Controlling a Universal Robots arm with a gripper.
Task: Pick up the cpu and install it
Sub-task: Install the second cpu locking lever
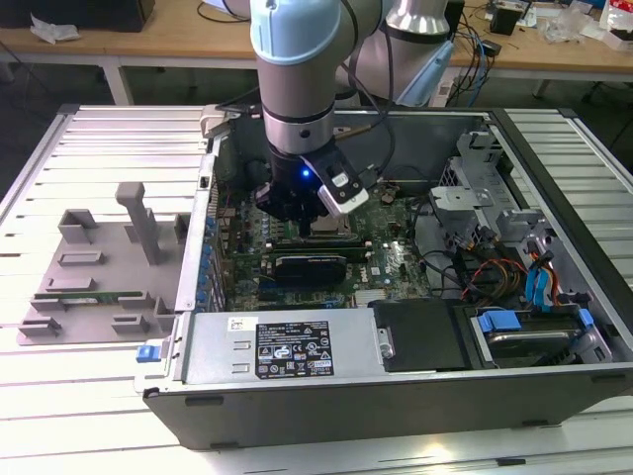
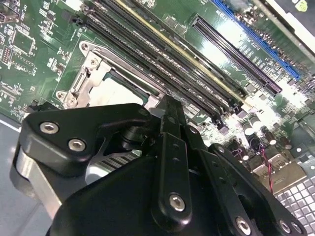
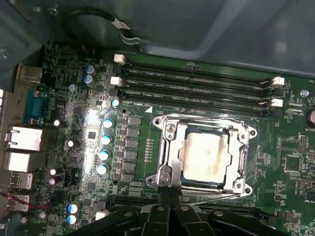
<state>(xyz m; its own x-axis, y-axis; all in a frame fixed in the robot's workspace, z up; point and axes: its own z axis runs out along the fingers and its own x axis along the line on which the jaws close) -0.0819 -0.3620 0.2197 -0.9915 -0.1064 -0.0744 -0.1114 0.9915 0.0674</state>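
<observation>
The cpu (image 3: 204,155), a pale silvery square, lies flat inside the metal socket frame (image 3: 167,129) on the green motherboard; its pale top also peeks out in the second wrist view (image 2: 120,91). My gripper (image 3: 170,196) hovers at the socket's edge with its two black fingers pressed together and nothing between them. In the second wrist view the gripper (image 2: 170,104) ends just beside the frame (image 2: 93,69). In the exterior view the gripper (image 1: 321,223) reaches down into the open computer case, over the middle of the board. A thin wire lever (image 3: 209,198) runs along the socket beside the fingertips.
Long black memory slots (image 3: 197,81) run beside the socket. The case walls (image 1: 203,247) surround the board; a black card (image 1: 312,265), the power supply (image 1: 287,346) and loose cables (image 1: 495,272) crowd it. A grey holder tray (image 1: 89,267) with a green stick (image 1: 99,295) lies at the exterior view's left.
</observation>
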